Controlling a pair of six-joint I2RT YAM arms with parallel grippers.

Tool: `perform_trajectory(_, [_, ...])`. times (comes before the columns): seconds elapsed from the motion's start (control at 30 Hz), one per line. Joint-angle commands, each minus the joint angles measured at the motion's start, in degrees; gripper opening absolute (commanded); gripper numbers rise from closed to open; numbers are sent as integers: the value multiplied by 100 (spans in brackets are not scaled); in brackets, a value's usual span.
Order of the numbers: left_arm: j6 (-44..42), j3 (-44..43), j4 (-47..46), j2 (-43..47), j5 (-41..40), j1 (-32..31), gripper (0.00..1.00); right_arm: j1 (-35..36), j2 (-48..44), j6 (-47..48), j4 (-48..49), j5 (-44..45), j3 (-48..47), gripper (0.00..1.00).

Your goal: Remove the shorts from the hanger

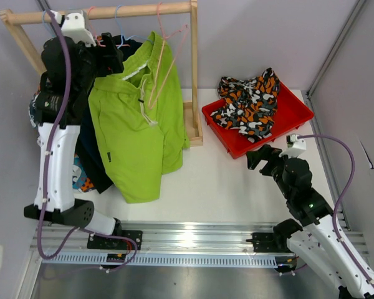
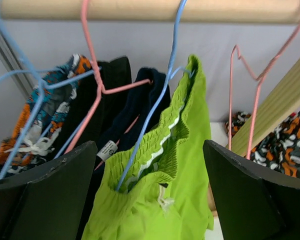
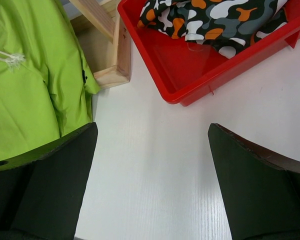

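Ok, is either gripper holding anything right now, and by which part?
Nothing is held. The left gripper is open facing the lime green shorts; the right gripper is open above the table.

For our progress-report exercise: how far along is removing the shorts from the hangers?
Done: the camouflage shorts lie in the red bin. In hand: the open left end effector faces the lime green shorts on a blue hanger, gripping nothing. Left: those, the dark navy shorts and the patterned shorts hang from the rail. The right end effector is open, empty.

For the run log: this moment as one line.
left end effector: open | right end effector: open | green shorts: on hanger | camo shorts: in bin
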State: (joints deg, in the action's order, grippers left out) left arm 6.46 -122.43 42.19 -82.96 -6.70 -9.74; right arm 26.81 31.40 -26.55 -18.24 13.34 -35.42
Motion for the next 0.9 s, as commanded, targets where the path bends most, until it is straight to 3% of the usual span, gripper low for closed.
perform_trajectory(0.0, [13, 35, -80, -247, 353, 156, 93, 88, -29, -35, -4, 107, -88, 99])
perform_trajectory(0.47, [286, -1203, 87, -1486, 942, 464, 83, 255, 68, 9, -39, 309, -53, 99])
perform_trajectory(0.67, [303, -1406, 158, -1759, 1013, 464, 62, 255, 86, 62, -48, 459, -35, 99])
perform_trajectory(0.73, [286, -1406, 192, -1768, 969, 473, 48, 264, 103, 70, -22, 467, -27, 99])
perform_trajectory(0.8, [277, -1406, 201, -1776, 951, 473, 47, 264, 112, 71, -13, 476, -18, 99])
perform_trajectory(0.87, [277, -1415, 201, -1776, 951, 473, 39, 264, 130, 71, -4, 494, -9, 99])
